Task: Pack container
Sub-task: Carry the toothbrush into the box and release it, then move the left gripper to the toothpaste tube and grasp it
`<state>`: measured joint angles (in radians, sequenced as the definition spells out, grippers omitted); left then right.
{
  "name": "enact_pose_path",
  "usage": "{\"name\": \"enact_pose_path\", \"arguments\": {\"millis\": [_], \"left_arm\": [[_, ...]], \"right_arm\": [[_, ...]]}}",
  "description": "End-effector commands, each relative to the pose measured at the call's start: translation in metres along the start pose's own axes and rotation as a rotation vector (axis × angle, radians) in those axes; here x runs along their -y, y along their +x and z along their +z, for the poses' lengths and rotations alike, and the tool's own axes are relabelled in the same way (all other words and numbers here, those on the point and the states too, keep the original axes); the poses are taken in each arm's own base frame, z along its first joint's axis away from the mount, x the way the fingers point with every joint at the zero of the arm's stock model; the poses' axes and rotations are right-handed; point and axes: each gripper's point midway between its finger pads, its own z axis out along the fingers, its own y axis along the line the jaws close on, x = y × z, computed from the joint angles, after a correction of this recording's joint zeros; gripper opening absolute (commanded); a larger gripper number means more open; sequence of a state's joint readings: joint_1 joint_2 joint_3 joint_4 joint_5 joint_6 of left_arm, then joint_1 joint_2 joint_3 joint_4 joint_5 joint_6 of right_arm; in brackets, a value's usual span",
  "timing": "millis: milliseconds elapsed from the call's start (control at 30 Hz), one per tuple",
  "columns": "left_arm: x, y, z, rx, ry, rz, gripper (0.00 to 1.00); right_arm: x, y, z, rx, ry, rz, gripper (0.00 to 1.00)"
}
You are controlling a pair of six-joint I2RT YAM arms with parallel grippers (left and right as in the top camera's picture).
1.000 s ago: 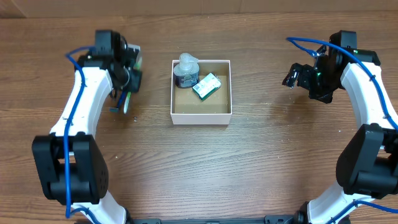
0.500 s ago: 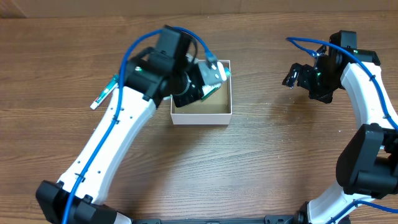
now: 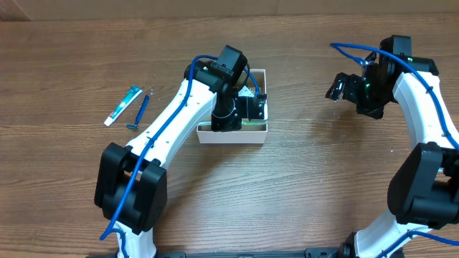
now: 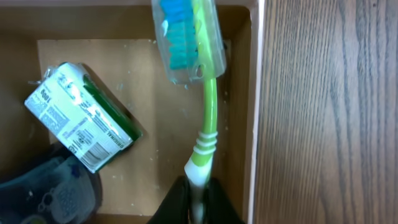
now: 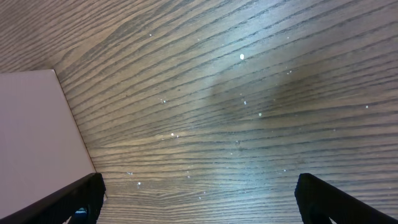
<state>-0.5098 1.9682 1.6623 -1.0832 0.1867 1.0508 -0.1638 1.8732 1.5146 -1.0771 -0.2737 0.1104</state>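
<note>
Far left on the wooden surface: a teal-and-white tube just beside a blue razor. Mid-surface, the container, holding a green box and a dark bottle. Left jaws clamped on a green toothbrush inside, along one wall. Far right, right jaws open, well apart from the container.

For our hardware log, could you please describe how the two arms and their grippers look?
The left arm and right arm have white shells, black joints and a looping blue cable each. The left gripper and right gripper are black.
</note>
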Motion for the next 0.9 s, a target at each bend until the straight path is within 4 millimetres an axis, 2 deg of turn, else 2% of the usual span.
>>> {"name": "enact_pose_path", "arguments": {"millis": [0, 67, 167, 233, 267, 333, 367, 400, 433, 467, 500, 533, 600, 633, 667, 767, 800, 867], "left_arm": [[-0.004, -0.002, 0.005, 0.008, -0.005, 0.038, 0.61], [-0.016, 0.002, 0.001, -0.032, -0.067, 0.025, 0.58], [-0.030, -0.009, -0.018, 0.001, -0.128, -0.027, 0.59], [-0.042, -0.021, -0.043, 0.041, -0.192, -0.043, 0.59], [-0.049, -0.031, -0.069, 0.083, -0.251, -0.074, 0.59], [-0.056, -0.034, -0.097, 0.113, -0.320, -0.159, 0.59], [-0.063, -0.028, -0.116, 0.115, -0.382, -0.264, 0.61], [-0.071, -0.008, -0.146, 0.099, -0.484, -0.436, 0.61], [-0.074, 0.010, -0.167, 0.107, -0.534, -0.543, 0.62], [-0.078, 0.034, -0.188, 0.137, -0.569, -0.680, 0.67], [-0.084, 0.060, -0.201, 0.155, -0.602, -0.809, 0.85], [-0.089, 0.079, -0.207, 0.158, -0.621, -0.889, 0.87], [-0.105, 0.158, -0.216, 0.136, -0.677, -1.146, 0.84], [-0.109, 0.192, -0.214, 0.131, -0.675, -1.260, 0.84], [-0.111, 0.212, -0.209, 0.132, -0.660, -1.326, 0.84], [-0.111, 0.282, -0.172, 0.074, -0.563, -1.501, 0.84], [-0.110, 0.297, -0.156, 0.056, -0.520, -1.537, 0.84], [-0.110, 0.307, -0.126, 0.045, -0.422, -1.529, 0.86]], "right_arm": [[-0.004, -0.004, -0.006, 0.022, -0.012, -0.014, 1.00], [-0.004, -0.004, -0.006, 0.022, -0.012, -0.014, 1.00], [-0.004, -0.004, -0.006, 0.022, -0.012, -0.014, 1.00], [-0.004, -0.004, -0.006, 0.022, -0.012, -0.014, 1.00], [-0.004, -0.004, -0.006, 0.022, -0.012, -0.014, 1.00], [-0.004, -0.004, -0.006, 0.022, -0.012, -0.014, 1.00], [-0.004, -0.004, -0.006, 0.022, -0.012, -0.014, 1.00], [-0.004, -0.004, -0.006, 0.022, -0.012, -0.014, 1.00], [-0.004, -0.004, -0.006, 0.022, -0.012, -0.014, 1.00], [-0.004, -0.004, -0.006, 0.022, -0.012, -0.014, 1.00], [-0.004, -0.004, -0.006, 0.022, -0.012, -0.014, 1.00], [-0.004, -0.004, -0.006, 0.022, -0.012, -0.014, 1.00], [-0.004, -0.004, -0.006, 0.022, -0.012, -0.014, 1.00], [-0.004, -0.004, -0.006, 0.022, -0.012, -0.014, 1.00], [-0.004, -0.004, -0.006, 0.022, -0.012, -0.014, 1.00], [-0.004, -0.004, -0.006, 0.022, -0.012, -0.014, 1.00], [-0.004, -0.004, -0.006, 0.022, -0.012, -0.014, 1.00], [-0.004, -0.004, -0.006, 0.022, -0.012, -0.014, 1.00]]}}
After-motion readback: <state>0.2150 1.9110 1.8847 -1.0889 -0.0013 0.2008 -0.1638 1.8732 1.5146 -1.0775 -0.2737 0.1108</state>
